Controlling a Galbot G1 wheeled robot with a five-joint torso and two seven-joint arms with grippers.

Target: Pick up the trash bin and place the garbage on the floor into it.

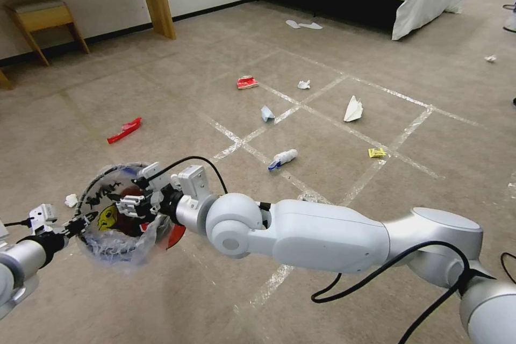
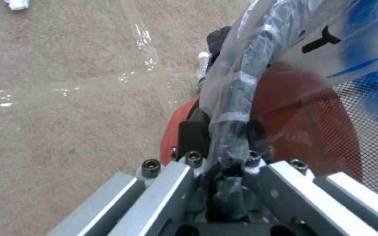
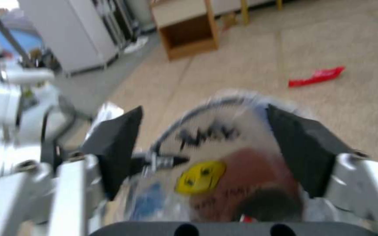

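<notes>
The trash bin (image 1: 115, 215) hangs tilted above the floor (image 1: 333, 183), at the robot's lower left, its bagged rim pinched in the closed left gripper (image 1: 79, 221). The right arm stretches across from the right side, and the right gripper (image 1: 133, 205) hovers over the bin's mouth with fingers (image 3: 305, 150) spread apart. Beyond lie a red wrapper (image 1: 124, 130) and a plastic bottle (image 1: 282, 159).

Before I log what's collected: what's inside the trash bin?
The right gripper hangs open over the trash bin, held at its rim by the left gripper. Inside show the printed liner and a dark lump; gripper and liner hide the rest.
</notes>
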